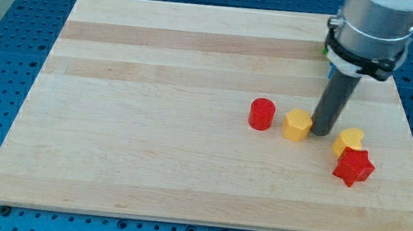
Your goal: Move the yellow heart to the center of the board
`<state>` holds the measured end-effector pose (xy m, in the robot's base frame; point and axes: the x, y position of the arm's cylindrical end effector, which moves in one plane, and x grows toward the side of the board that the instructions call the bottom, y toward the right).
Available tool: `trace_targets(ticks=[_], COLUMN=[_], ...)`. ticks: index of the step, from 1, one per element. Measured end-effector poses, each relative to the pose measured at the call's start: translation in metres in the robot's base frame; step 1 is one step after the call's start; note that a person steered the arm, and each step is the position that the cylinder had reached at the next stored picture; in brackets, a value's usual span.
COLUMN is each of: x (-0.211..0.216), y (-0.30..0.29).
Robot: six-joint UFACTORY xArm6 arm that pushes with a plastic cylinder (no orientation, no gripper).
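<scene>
The arm's upper body was cut off by the view's top edge, and its grey housing hid part of the table's far right corner, where only slivers of a green and a blue thing (325, 51) peeked out, too little to name their shapes. There was no claw on this arm to be released or clenched; it ended in a dark rod, and my tip (321, 134) rested on the table (151, 125). The yellow hexagon block (297, 125) sat touching my tip on the view's left, with the red cylinder (262, 114) just beyond it. The yellow heart (348, 140) lay near my tip on the view's right, pressed against the red star (353, 167) below it. Leftward the pale wooden table ran bare to its edges. A blue perforated surface (15, 34) surrounded it.
</scene>
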<state>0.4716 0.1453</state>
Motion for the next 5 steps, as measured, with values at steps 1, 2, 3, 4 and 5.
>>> trace_targets(ticks=[1,2,3,4,5], x=[0.000,0.001,0.001,0.000,-0.013], y=[-0.008,-0.019,-0.024,-0.016,0.058])
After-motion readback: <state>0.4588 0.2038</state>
